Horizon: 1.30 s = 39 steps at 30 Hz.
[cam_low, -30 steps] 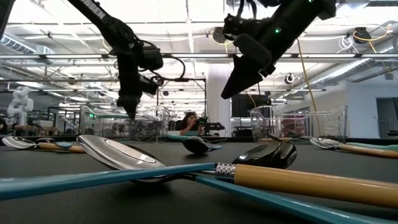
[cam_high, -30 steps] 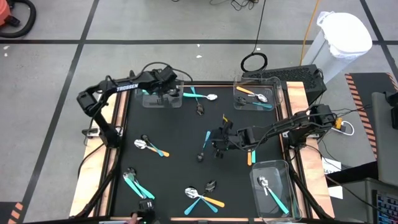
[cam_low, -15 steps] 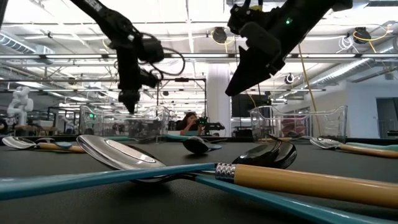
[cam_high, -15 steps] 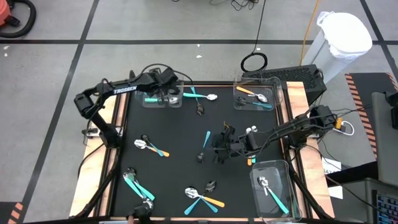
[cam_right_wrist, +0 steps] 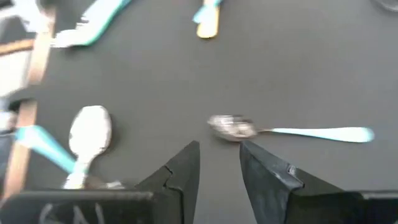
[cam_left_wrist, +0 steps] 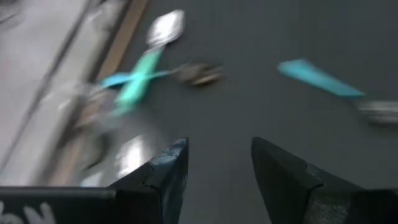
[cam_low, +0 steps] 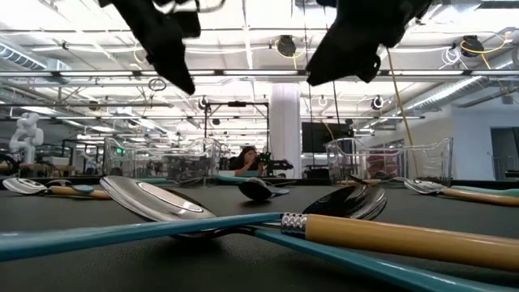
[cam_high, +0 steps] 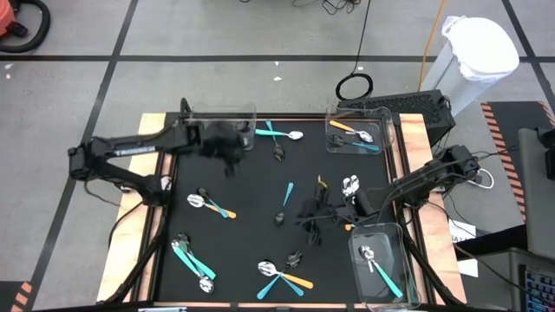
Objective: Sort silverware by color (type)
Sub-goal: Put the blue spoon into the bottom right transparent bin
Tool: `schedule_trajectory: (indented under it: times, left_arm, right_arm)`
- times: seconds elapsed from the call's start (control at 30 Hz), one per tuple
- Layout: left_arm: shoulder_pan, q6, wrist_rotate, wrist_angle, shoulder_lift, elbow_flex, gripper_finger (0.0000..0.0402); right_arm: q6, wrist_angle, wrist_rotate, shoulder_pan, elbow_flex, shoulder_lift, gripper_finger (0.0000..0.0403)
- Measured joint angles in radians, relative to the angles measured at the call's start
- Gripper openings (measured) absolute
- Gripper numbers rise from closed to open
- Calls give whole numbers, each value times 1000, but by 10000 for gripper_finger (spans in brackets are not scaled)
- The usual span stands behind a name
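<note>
The silverware lies scattered on the black mat: a teal-handled silver spoon at the far edge, a dark-headed spoon at mid-mat, an orange-handled spoon at the left, and teal pieces and mixed ones near the front. My left gripper hangs open above the mat, just in front of the far-left bin, with nothing between its fingers. My right gripper stands open over the mat right of centre, a light-blue-handled spoon lying beyond its fingertips.
Three clear bins stand at the mat's corners: far left, far right with an orange-handled and a teal-handled spoon, near right with a teal-handled spoon. A spoon lies beside my right arm. Wooden edging frames the mat.
My left gripper has risen and drawn back from over the far-left bin toward the table's near and left side, tipping less steeply. My right gripper has moved a little toward the near edge and upward. The silverware on the mat has stayed put.
</note>
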State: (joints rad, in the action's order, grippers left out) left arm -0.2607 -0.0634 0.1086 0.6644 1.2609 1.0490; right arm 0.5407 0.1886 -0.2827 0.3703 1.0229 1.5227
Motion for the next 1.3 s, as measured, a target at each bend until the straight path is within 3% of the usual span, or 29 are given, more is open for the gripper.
schedule_trajectory:
  times: [0.13,0.3,0.43,0.6,0.93,1.3]
  left_arm:
    - [190,89,-27,-191,-31,-126,179]
    - [400,196,-12,-470,-7,-267,179]
    - [521,280,65,-636,42,-326,180]
    - [631,390,180,-706,114,-333,180]
    - [729,426,230,-801,211,-332,180]
    - [735,428,208,-840,225,-332,180]
  right_arm:
    - [33,-25,124,23,0,3,109]
    - [73,-55,126,49,0,27,109]
    - [89,-69,124,69,0,43,109]
    - [90,-139,122,105,0,64,109]
    - [61,-156,97,205,0,64,109]
    - [-118,-302,49,170,0,191,110]
